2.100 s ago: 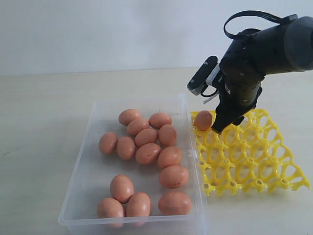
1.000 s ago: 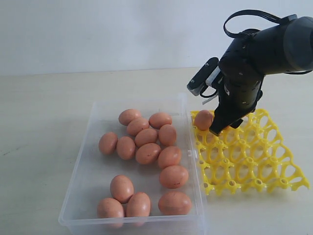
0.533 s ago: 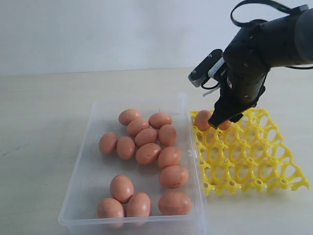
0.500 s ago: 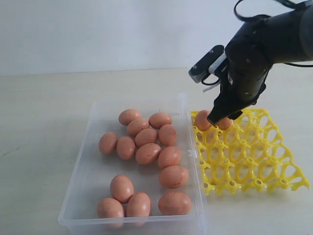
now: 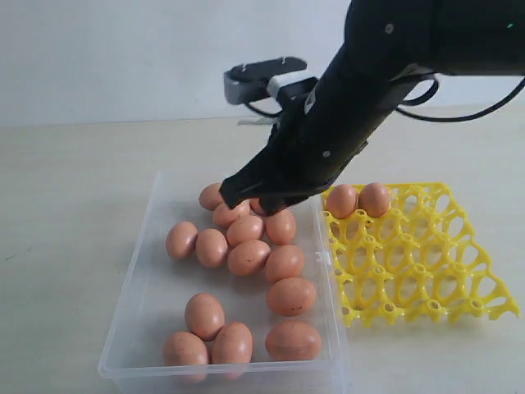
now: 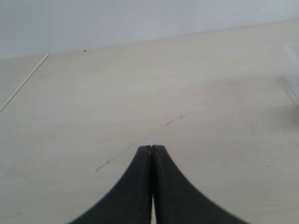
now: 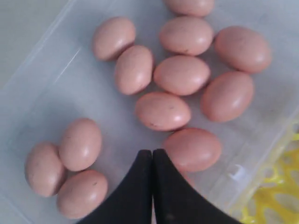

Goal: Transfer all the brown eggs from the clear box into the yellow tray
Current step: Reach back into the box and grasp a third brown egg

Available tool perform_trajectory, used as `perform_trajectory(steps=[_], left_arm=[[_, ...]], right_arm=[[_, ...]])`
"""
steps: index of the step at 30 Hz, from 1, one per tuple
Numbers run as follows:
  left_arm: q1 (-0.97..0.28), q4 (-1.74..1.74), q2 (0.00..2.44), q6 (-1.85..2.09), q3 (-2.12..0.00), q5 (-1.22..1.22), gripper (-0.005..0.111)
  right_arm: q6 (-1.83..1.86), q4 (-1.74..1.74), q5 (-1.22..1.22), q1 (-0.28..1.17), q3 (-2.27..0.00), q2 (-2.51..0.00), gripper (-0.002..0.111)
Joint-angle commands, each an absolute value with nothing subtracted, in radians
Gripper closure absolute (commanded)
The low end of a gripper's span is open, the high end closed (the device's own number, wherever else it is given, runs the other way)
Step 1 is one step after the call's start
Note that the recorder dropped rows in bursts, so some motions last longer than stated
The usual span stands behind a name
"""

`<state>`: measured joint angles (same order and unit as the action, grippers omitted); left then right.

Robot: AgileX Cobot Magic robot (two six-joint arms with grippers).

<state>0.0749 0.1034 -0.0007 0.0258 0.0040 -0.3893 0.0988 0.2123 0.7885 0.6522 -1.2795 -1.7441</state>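
Several brown eggs point(image 5: 248, 256) lie loose in the clear box point(image 5: 146, 289), clustered at its back and its front. Two more eggs point(image 5: 341, 200) point(image 5: 374, 199) sit side by side in the back row of the yellow tray point(image 5: 426, 263). My right gripper point(image 5: 244, 197) hangs over the back cluster of eggs. In the right wrist view it point(image 7: 152, 152) is shut and empty, above the box floor beside an egg point(image 7: 192, 149). The left gripper point(image 6: 152, 148) is shut over bare table and is out of the exterior view.
The tray stands right against the box's right wall point(image 5: 326, 246). A corner of the tray point(image 7: 275, 200) shows past the box rim in the right wrist view. The box's edge point(image 6: 292, 86) sits at the side of the left wrist view.
The right arm lifted off the tray, leaving a second egg beside the first, then swung left and now hangs over the clear box.
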Motion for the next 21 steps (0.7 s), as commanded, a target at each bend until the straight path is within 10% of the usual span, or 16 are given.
perform_trajectory(steps=[1, 7, 13, 21], left_arm=[[0.07, 0.103, 0.0, 0.022, 0.0, -0.38, 0.107], [0.07, 0.103, 0.0, 0.022, 0.0, -0.38, 0.107], [0.07, 0.103, 0.0, 0.022, 0.0, -0.38, 0.107], [0.07, 0.103, 0.0, 0.022, 0.0, -0.38, 0.107]], right_arm=[[0.11, 0.272, 0.823, 0.674, -1.283, -1.842, 0.108], [0.103, 0.329, 0.751, 0.674, -1.283, -1.941, 0.1], [0.103, 0.371, 0.648, 0.672, -1.283, -1.989, 0.053], [0.103, 0.307, 0.721, 0.672, -1.409, -1.989, 0.052]])
